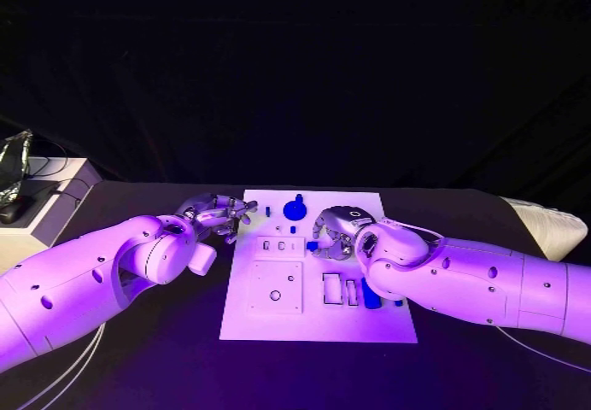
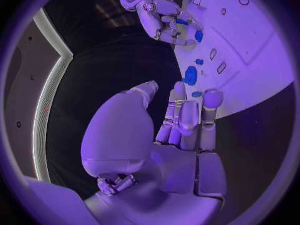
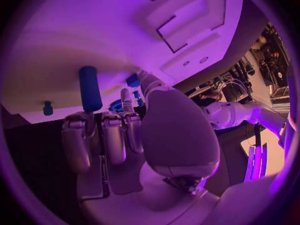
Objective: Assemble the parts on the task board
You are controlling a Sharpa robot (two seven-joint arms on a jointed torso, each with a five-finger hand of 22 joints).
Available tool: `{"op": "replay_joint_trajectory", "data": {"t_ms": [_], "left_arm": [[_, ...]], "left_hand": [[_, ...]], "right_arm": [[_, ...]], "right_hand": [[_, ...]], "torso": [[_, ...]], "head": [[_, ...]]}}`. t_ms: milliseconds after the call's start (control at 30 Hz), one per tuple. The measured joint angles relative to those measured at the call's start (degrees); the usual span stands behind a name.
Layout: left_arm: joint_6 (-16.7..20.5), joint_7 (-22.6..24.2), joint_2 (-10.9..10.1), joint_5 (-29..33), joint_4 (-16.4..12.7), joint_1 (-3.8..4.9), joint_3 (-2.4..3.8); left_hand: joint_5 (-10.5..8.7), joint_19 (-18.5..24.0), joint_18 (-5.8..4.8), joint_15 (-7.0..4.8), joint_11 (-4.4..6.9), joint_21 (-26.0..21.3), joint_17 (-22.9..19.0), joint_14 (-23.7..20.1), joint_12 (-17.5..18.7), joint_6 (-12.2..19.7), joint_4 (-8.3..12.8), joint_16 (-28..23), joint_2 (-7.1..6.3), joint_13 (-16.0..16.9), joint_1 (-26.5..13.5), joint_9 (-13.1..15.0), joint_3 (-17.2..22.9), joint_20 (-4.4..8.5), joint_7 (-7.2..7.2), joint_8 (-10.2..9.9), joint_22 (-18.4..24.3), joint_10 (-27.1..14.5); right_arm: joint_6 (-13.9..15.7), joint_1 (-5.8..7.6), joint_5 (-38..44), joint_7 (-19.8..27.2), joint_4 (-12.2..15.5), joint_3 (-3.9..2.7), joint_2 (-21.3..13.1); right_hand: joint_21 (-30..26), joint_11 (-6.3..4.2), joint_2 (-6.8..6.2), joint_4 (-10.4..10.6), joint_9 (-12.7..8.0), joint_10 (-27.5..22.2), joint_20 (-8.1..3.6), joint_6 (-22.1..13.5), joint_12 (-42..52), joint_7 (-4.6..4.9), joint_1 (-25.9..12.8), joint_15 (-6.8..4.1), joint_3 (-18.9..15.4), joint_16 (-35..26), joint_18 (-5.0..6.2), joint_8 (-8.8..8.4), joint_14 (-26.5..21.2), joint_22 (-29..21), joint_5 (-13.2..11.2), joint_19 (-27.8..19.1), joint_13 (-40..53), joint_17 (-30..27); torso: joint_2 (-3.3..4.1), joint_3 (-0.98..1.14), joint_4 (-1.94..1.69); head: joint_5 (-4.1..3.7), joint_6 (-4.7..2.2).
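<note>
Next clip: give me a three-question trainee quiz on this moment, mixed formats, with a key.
1. True or false: the left hand rests on the middle of the task board.
2. Multiple choice: the long blue cylinder lies A) beside the right arm, on the board, B) on the black table off the board, C) in the left hand.
3. Fill in: the large round blue part stands near the board's ___ edge, seen from the robot.

Key: 1 false; 2 A; 3 far.
</note>
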State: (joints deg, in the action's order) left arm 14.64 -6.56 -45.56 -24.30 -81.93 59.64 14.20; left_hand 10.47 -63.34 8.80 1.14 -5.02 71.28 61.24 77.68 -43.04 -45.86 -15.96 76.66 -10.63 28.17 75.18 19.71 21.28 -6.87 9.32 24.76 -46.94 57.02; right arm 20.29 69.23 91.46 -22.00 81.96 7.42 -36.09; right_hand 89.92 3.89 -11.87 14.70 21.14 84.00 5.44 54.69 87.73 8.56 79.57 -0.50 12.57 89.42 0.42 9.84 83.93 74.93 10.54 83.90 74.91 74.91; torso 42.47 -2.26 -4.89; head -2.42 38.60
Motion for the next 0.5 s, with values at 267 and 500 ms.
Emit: {"op": "replay_joint_trajectory", "data": {"t_ms": [267,500], "left_arm": [[-0.05,0.01,0.01,-0.04,0.0,-0.01,0.0],[-0.08,0.01,0.01,-0.09,-0.01,-0.01,0.0]], "left_hand": [[0.0,0.0,0.01,0.0,0.0,0.0,0.0,0.0,0.0,0.0,0.24,0.0,0.08,-0.1,0.54,0.0,0.24,0.0,0.0,0.0,0.0,0.0],[0.0,0.0,0.0,0.0,0.0,0.0,0.0,0.0,0.0,0.0,0.24,0.0,0.08,-0.1,0.54,-0.01,0.24,0.0,0.0,0.0,0.0,0.0]], "right_arm": [[-0.4,0.0,0.0,0.0,-0.61,-0.06,0.73],[-0.8,-0.04,-0.01,0.07,-0.97,-0.09,0.93]], "right_hand": [[0.03,0.0,0.3,0.24,0.04,0.0,0.0,0.18,0.08,-0.18,0.3,0.0,0.25,0.0,-0.01,0.33,0.0,0.0,0.23,0.0,-0.01,0.0],[0.23,0.0,0.78,0.35,0.04,0.0,0.0,0.87,0.22,-0.44,0.77,0.0,1.09,0.0,-0.01,0.38,0.0,-0.01,1.0,0.0,-0.01,0.0]], "torso": [[-0.03,0.0,-0.03],[-0.02,0.0,-0.01]], "head": [[0.2,0.17],[0.27,0.41]]}}
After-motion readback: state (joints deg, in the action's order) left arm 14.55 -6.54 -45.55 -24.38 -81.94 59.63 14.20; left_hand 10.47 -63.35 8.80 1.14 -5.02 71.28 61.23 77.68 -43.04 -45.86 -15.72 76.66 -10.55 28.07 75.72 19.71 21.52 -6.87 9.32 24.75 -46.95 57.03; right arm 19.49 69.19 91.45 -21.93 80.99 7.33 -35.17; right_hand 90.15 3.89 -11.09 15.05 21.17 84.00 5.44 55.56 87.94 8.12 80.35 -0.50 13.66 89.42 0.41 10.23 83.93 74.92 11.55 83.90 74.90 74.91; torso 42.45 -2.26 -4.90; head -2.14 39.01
